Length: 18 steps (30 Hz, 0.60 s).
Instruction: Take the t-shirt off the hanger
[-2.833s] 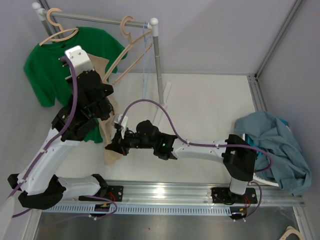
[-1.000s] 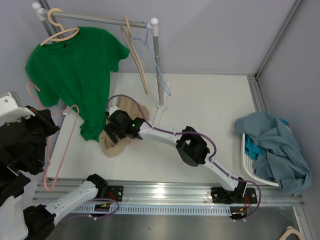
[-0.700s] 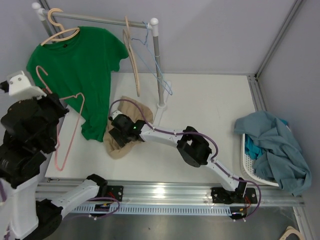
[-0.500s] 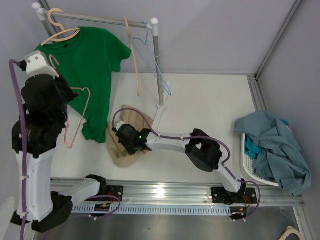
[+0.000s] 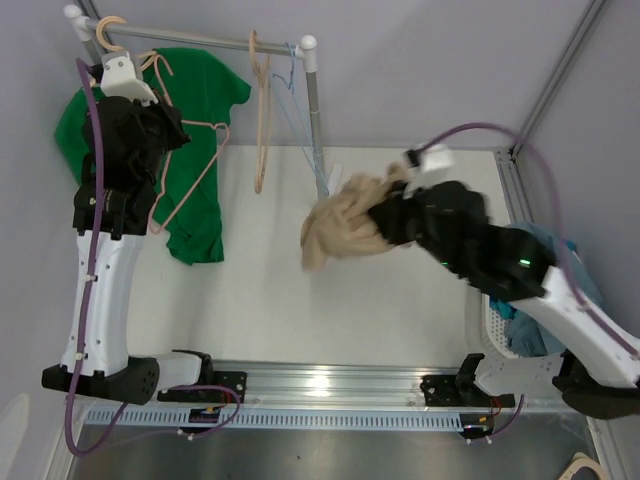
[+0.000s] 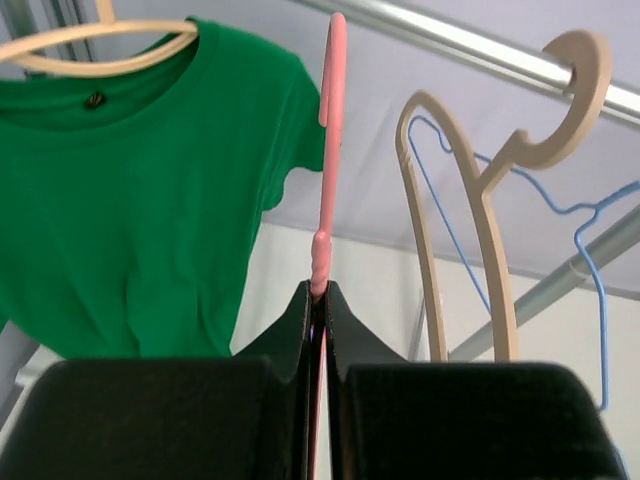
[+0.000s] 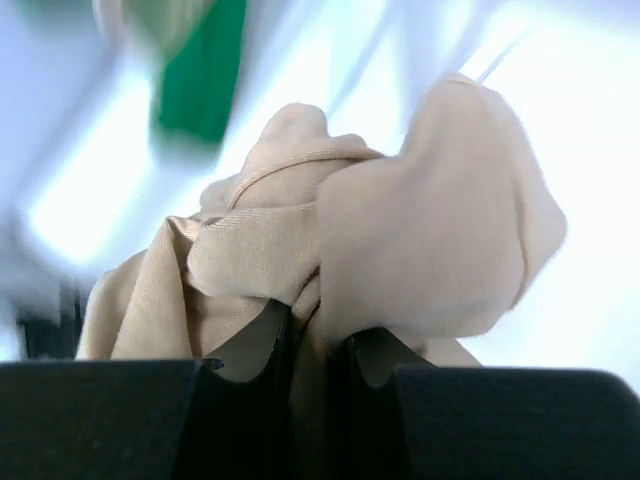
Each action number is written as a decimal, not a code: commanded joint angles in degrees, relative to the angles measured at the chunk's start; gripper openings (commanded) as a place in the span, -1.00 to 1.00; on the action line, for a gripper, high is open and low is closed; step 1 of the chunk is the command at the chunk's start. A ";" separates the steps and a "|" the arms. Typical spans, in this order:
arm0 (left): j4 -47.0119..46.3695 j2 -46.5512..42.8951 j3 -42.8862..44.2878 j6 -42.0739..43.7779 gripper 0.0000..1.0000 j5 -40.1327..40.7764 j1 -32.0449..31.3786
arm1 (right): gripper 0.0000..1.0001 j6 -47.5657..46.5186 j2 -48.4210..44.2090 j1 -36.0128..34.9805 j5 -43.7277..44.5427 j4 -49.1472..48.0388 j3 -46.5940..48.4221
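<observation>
My right gripper is shut on the bunched tan t-shirt, held in the air above the table's middle; in the right wrist view the cloth spills over the closed jaws. My left gripper is raised near the rail and is shut on a bare pink hanger; in the left wrist view the pink hanger rises edge-on from the shut jaws.
A green t-shirt hangs on a wooden hanger at the rail's left. A bare wooden hanger and a blue wire hanger hang near the post. A white basket with blue clothes sits at right.
My right arm has swung from the left of the table to the middle and lifted the tan t-shirt off the table. My left arm has moved the pink hanger toward the rail.
</observation>
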<state>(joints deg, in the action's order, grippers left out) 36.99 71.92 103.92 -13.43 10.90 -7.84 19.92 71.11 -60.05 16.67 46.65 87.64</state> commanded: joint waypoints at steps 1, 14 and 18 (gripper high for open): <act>-10.07 0.59 -0.82 1.92 -0.99 -0.45 0.72 | -1.00 -0.14 -6.07 1.69 25.43 1.07 7.88; -21.78 3.49 -5.40 4.56 -0.99 -14.05 1.16 | -1.00 -28.20 -8.62 24.08 58.18 -25.96 15.45; -21.18 6.47 -0.76 4.12 -0.99 -17.66 1.16 | -1.00 -18.71 -1.52 32.00 39.70 -6.60 25.99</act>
<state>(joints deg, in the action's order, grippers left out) 19.25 76.95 98.61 -9.96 -1.52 -7.35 -3.07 67.09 -30.81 68.47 33.98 106.50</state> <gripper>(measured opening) 0.023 0.189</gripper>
